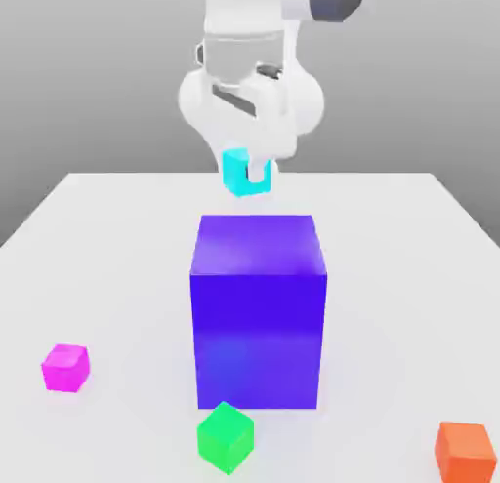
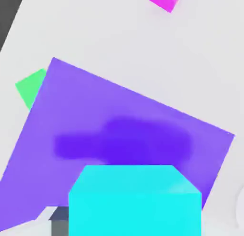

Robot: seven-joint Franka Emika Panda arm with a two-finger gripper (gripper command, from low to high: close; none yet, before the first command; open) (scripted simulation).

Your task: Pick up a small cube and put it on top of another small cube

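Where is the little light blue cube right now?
The cyan cube is up in the gripper, held in the air just above and behind the big purple block.

The light is bright and soft all over. The white table (image 1: 88, 237) looks pale and even, with no glare spots. The big purple block (image 1: 259, 310) is lighter on top and darker on its near side, with a faint glow low down. In the hand view, a dark fuzzy shadow (image 2: 124, 144) lies on the purple block's top, so the light comes from above. The small cubes cast hardly any shadow. Edges look a bit soft and smeary. Straight lines stay straight at the picture edges.
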